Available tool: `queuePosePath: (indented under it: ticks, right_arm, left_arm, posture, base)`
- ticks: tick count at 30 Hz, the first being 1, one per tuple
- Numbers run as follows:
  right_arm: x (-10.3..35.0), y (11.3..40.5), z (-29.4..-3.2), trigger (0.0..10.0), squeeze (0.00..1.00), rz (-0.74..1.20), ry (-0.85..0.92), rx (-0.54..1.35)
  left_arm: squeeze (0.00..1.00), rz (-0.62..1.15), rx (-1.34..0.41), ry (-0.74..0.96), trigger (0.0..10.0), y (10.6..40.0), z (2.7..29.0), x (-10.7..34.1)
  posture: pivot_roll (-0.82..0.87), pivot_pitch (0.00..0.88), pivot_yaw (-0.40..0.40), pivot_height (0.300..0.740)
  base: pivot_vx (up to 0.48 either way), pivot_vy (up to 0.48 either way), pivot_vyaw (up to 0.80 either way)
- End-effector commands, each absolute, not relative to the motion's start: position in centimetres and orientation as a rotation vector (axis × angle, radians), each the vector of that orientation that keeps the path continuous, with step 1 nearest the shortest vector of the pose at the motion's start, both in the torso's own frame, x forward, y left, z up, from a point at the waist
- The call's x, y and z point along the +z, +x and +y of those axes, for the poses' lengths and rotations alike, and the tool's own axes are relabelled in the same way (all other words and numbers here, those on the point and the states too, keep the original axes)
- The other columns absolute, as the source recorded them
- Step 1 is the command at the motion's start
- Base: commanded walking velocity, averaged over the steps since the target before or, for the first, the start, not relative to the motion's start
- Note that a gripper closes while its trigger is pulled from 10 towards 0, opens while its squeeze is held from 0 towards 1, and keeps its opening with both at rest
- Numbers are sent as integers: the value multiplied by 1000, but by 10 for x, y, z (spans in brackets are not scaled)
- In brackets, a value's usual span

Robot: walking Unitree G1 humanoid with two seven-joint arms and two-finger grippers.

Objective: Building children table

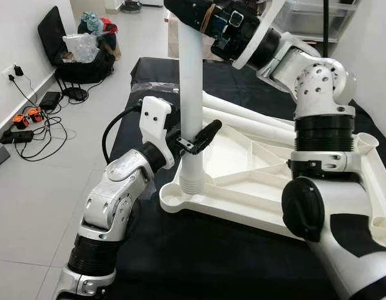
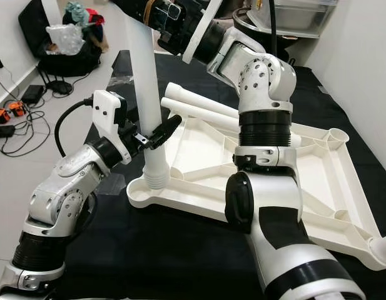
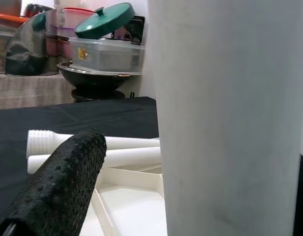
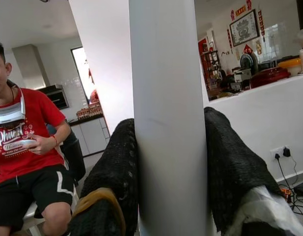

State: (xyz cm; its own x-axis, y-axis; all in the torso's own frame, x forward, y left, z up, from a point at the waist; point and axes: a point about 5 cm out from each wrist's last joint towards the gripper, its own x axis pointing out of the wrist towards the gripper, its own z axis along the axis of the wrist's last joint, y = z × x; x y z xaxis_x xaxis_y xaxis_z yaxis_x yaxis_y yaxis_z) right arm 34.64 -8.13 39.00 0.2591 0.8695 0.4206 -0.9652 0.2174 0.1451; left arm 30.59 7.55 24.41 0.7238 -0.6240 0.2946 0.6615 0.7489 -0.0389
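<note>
The white table leg [image 1: 191, 94] stands upright at centre frame, its ribbed lower end held just off the near-left corner socket of the upturned white tabletop [image 1: 243, 194]. Its top end is cut off by the upper frame edge. The right gripper [image 4: 168, 162] clamps the leg near the top, a black finger pressed on each side. The left gripper [image 1: 196, 139] sits lower, at mid-leg, fingers spread; one finger [image 3: 63, 187] lies beside the leg, and contact cannot be judged. Two more loose legs [image 2: 199, 106] lie across the tabletop behind the upright one, partly hidden by the right arm. The tabletop's far right edge runs behind that arm. All of this rests on a black cloth [image 1: 199, 256]. Upper left: bags [image 1: 86, 44] and cables [image 1: 30, 119] on grey floor. In the right wrist view, a seated person [image 4: 28, 162] in a red shirt holds a controller.
</note>
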Motion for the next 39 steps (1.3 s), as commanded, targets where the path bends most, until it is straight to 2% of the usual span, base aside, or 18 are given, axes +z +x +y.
queuePosePath:
  ticks: [1,4,5,21,22,30,31,39]
  right_arm:
    - [385,343,-74,0,0,-254,457,1323]
    - [385,343,-73,0,0,-255,458,1317]
    - [384,344,-72,0,0,-252,458,1303]
    - [385,352,-70,0,0,-294,482,1152]
    - [386,353,-70,0,0,-295,482,1139]
    - [392,358,-74,0,0,-332,552,1079]
    - [394,358,-75,0,0,-339,557,1074]
    - [398,359,-75,0,0,-349,560,1074]
  left_arm:
    - [0,-267,-739,-173,10000,307,67,247]
    - [0,-267,-743,-177,10000,307,67,247]
    - [0,-263,-754,-177,0,305,64,245]
    - [0,-204,-781,-141,0,296,53,228]
    - [0,-196,-771,-141,10000,297,53,227]
    - [0,-137,-759,-134,10000,293,53,216]
    - [980,-122,-752,-140,10000,293,54,214]
    - [1000,-137,-736,-116,10000,296,54,216]
  posture:
    - [44,47,-78,740]
    - [44,47,-78,740]
    - [43,51,-78,740]
    - [44,57,-75,740]
    - [46,54,-77,740]
    - [49,48,-76,740]
    - [47,47,-77,740]
    - [48,35,-74,740]
  base:
    - [0,0,0]
    - [0,0,0]
    - [0,0,0]
    - [0,0,0]
    - [0,0,0]
    - [0,0,0]
    - [0,0,0]
    - [0,0,0]
